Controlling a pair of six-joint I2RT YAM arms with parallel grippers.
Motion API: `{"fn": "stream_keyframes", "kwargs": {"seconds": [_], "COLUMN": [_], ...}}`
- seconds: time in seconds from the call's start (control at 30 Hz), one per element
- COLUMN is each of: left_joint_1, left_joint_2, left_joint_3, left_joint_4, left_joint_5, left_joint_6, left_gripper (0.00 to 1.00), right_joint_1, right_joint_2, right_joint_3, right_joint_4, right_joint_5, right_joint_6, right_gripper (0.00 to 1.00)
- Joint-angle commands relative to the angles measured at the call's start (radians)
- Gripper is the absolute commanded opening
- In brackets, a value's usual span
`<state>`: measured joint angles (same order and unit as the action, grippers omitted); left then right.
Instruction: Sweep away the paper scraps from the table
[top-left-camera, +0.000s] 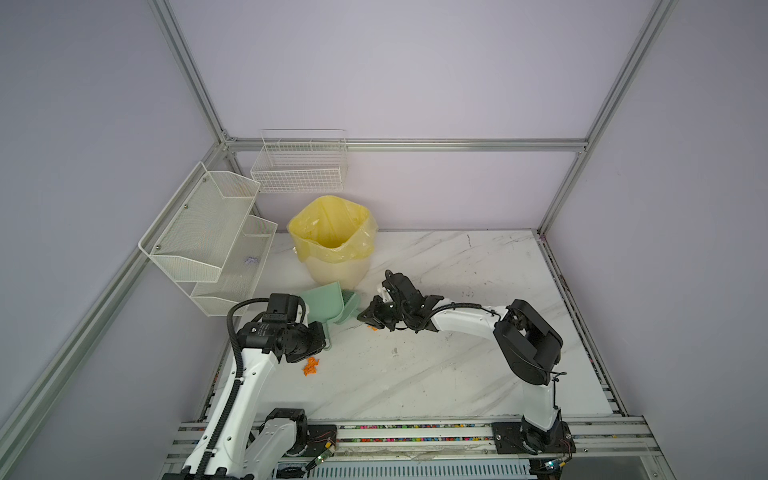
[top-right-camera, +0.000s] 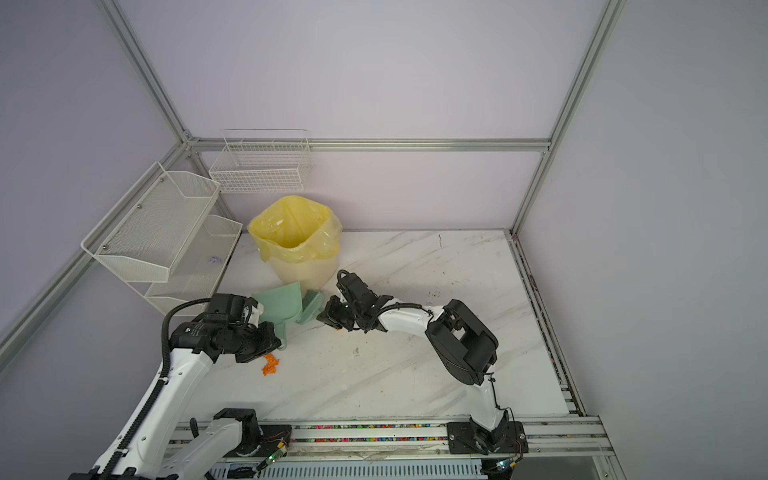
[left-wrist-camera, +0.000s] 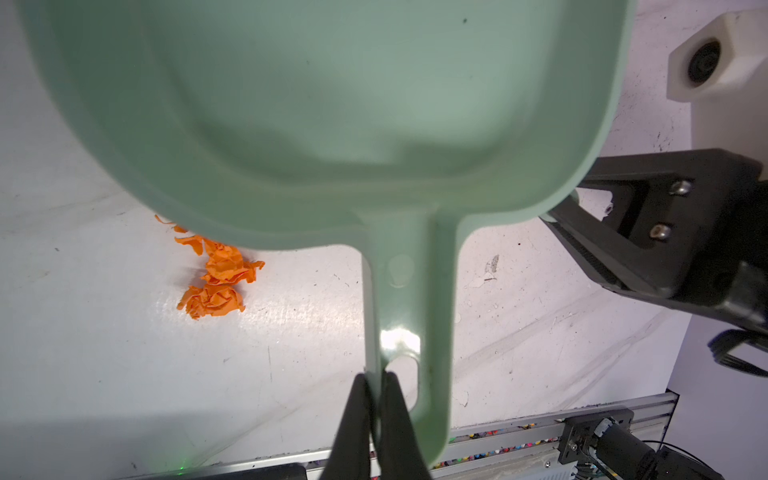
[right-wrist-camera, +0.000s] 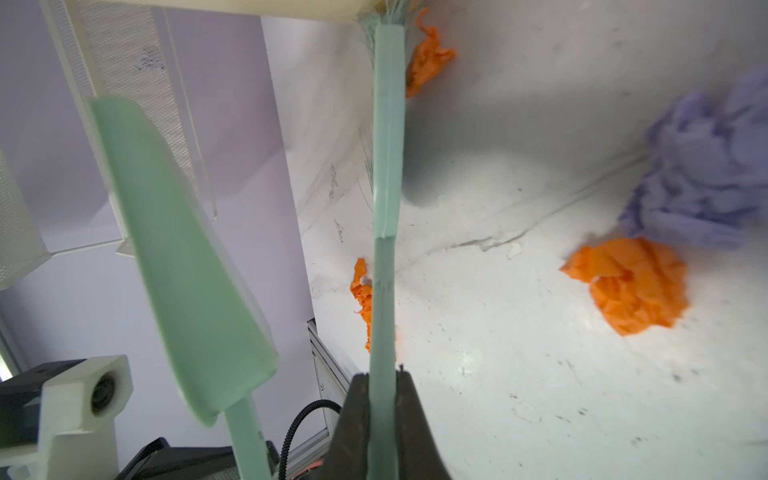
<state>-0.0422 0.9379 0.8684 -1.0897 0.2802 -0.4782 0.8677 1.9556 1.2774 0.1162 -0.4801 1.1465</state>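
Observation:
My left gripper (left-wrist-camera: 376, 378) is shut on the handle of a mint-green dustpan (top-left-camera: 322, 303) (left-wrist-camera: 332, 104), left of the table's middle. My right gripper (right-wrist-camera: 381, 378) (top-left-camera: 363, 316) is shut on the handle of a matching green brush (right-wrist-camera: 388, 145) (top-left-camera: 348, 309), whose head lies beside the pan's right edge. A clump of orange paper scraps (top-left-camera: 311, 365) (top-right-camera: 270, 365) (left-wrist-camera: 216, 282) lies on the table (top-left-camera: 457, 374) beside the left gripper. The right wrist view shows an orange wad (right-wrist-camera: 631, 286), a lavender wad (right-wrist-camera: 702, 174) and orange scraps close by the brush (right-wrist-camera: 428, 58).
A cream bin with a yellow bag (top-left-camera: 332, 245) stands just behind the dustpan. White mesh shelves (top-left-camera: 208, 237) hang on the left wall with a lavender wad (top-left-camera: 250, 260) on a lower tier. A wire basket (top-left-camera: 299, 166) hangs on the back wall.

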Motion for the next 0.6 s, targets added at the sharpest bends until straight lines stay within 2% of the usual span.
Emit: {"fn": "stream_keyframes", "kwargs": {"seconds": [0.0,0.2,0.4,0.57], "left_joint_1": [-0.021,-0.089,-0.243,-0.362], "left_joint_2": [-0.026,-0.046,-0.072,-0.083], "left_joint_3": [0.015,-0.002,-0.047,-0.083], "left_joint_4": [0.003,0.004,0.024,0.043], "left_joint_5": [0.014,0.0,-0.06,-0.103], "left_joint_6": [0.004,-0.042,-0.138,-0.214], "left_gripper": [0.0,0.0,0.0,0.0], "right_joint_1": [-0.038,-0.092,-0.114,-0.147], "right_joint_2": [-0.077,-0.222,-0.39,-0.509], "right_joint_3": [-0.072,-0.208,-0.274,-0.244], "right_joint_4": [0.011,-0.035,-0.146,-0.291], "right_joint_5": [-0.01,-0.018,-0.003,0.026], "right_joint_6": [0.033,0.03,0.002,-0.062], "right_gripper": [0.0,0.0,0.0,0.0]}}
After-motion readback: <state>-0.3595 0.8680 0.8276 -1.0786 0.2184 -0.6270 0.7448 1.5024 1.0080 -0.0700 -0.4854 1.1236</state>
